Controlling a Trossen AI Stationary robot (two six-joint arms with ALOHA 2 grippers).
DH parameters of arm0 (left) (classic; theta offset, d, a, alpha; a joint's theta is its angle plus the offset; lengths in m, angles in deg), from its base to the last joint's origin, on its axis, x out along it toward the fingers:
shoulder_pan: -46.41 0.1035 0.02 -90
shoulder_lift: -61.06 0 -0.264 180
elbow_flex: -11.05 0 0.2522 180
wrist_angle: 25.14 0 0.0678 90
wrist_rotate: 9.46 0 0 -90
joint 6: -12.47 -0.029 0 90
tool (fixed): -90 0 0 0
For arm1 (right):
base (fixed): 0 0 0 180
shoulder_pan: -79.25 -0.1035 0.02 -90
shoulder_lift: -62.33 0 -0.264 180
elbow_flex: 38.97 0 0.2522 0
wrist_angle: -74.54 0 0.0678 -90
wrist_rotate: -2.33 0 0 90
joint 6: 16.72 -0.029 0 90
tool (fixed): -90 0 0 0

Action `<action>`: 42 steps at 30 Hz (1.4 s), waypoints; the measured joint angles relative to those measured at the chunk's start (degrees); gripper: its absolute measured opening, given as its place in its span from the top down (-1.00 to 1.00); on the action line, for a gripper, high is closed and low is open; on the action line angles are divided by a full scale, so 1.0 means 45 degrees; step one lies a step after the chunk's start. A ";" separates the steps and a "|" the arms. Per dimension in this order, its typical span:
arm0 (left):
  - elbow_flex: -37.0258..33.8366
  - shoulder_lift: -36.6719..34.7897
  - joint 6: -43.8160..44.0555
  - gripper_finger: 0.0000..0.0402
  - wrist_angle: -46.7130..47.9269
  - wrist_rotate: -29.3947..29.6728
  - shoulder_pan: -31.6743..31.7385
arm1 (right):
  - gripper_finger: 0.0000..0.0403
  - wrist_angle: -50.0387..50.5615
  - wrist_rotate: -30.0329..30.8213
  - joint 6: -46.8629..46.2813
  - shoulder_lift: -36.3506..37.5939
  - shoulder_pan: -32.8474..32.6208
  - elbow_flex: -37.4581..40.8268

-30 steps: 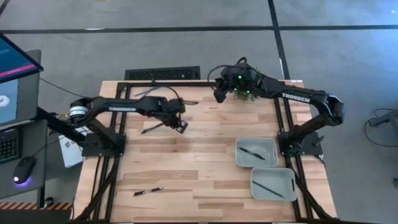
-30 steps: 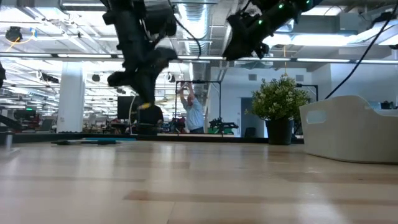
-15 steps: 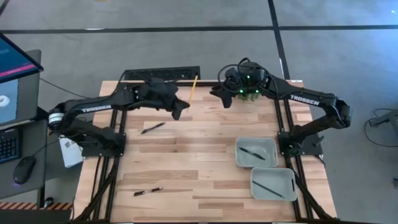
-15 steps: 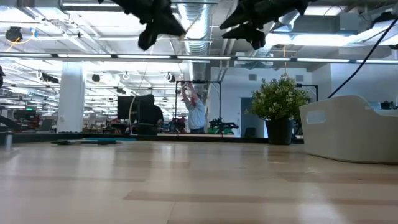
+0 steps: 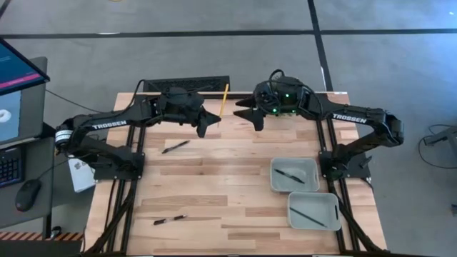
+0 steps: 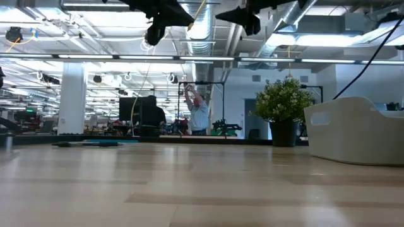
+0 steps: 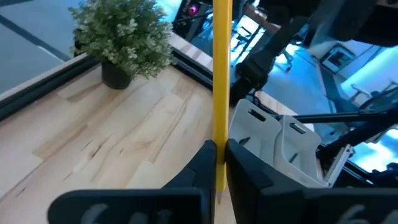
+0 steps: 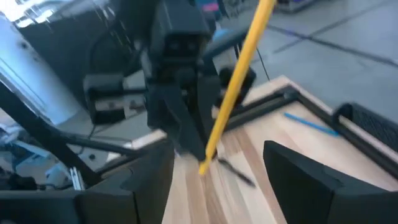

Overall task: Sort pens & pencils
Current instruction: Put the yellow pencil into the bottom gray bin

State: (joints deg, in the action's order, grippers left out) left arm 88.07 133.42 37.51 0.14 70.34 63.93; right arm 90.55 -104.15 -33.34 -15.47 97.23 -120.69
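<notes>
My left gripper is raised over the table's far middle, shut on a yellow pencil that also shows in my left wrist view. My right gripper faces it from the right at the same height. It is open, its fingers standing apart just to the right of the pencil without touching it. A blue pencil lies on the table by the far edge. One black pen lies under the left arm and another lies near the front edge. My left gripper pinches the yellow pencil near its lower end between its two fingers. The fingers come nearly level from the table's left and lie across the pencil. The pencil is lifted clear, and its long part sticks up, slanting toward the far edge.
Two grey trays sit at the right, each with a black pen lying in it. A small potted plant stands at the far edge behind my right arm. A person is in the room beyond.
My left gripper has risen from near the table with the yellow pencil and tipped from pointing down to nearly level. The pencil now stands clear of the table. My right gripper has moved left toward the pencil and opened wider.
</notes>
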 joint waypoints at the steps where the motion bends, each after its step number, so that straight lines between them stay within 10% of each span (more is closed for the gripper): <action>1: 0.0000 0.0000 0.0003 0.94 -0.0145 -0.0048 0.0000 | -0.35 -0.0256 0.0004 0.0000 0.0000 -0.0038 0.0000; 12: 0.0000 0.0000 0.0304 0.94 -0.1626 -0.1928 0.0000 | -0.35 -0.1284 0.0496 -0.0316 -0.0014 -0.0078 0.0000; 42: 0.0000 -0.0010 0.0266 0.94 -0.3587 -0.1963 0.0000 | -0.35 -0.4210 0.1981 -0.0534 -0.0068 -0.1041 0.0010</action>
State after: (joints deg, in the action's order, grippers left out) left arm 88.07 133.38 38.71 -16.01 61.50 63.93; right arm 71.61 -95.24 -35.75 -15.77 92.55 -120.65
